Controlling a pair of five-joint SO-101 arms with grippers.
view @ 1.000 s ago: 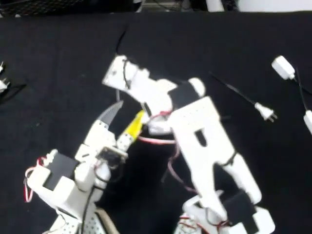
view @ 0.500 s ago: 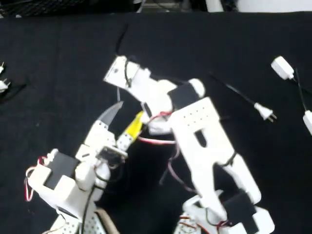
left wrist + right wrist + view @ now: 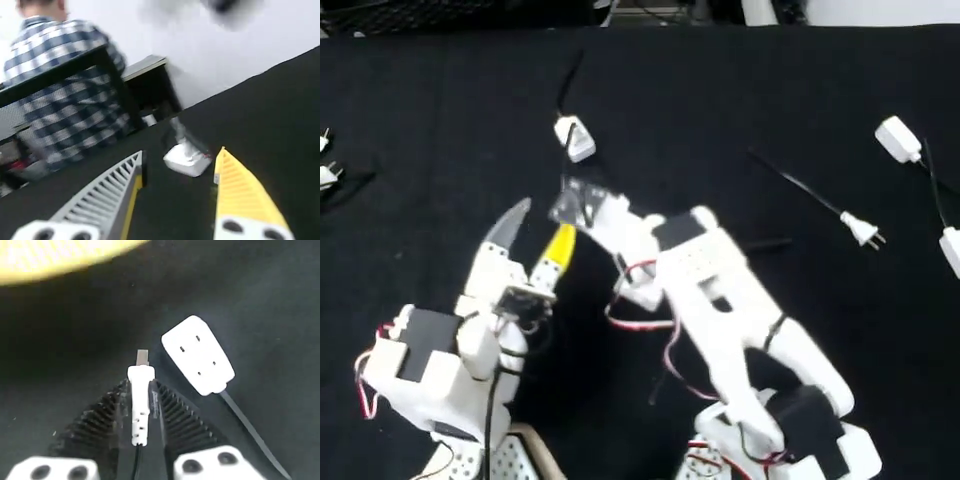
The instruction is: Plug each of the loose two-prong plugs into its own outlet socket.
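My right gripper (image 3: 140,385) is shut on a white two-prong plug (image 3: 140,405), whose prongs point out past the fingertips. A white outlet socket (image 3: 198,355) lies on the black cloth just ahead and to one side of the prongs, apart from them. From above, that socket (image 3: 575,138) sits beyond my right gripper (image 3: 576,205). My left gripper (image 3: 546,218) stands open beside it, one finger grey and one yellow, holding nothing. Between those fingers the socket (image 3: 187,160) shows farther off. Another loose plug (image 3: 865,230) lies at the right.
Two more white sockets (image 3: 900,138) (image 3: 952,245) with black cords lie at the right edge. Small plugs (image 3: 326,175) rest at the far left edge. The two arms stand close together at mid table.
My right gripper has drawn back from the socket toward the near side, uncovering it. My left arm has shifted left and a little farther out.
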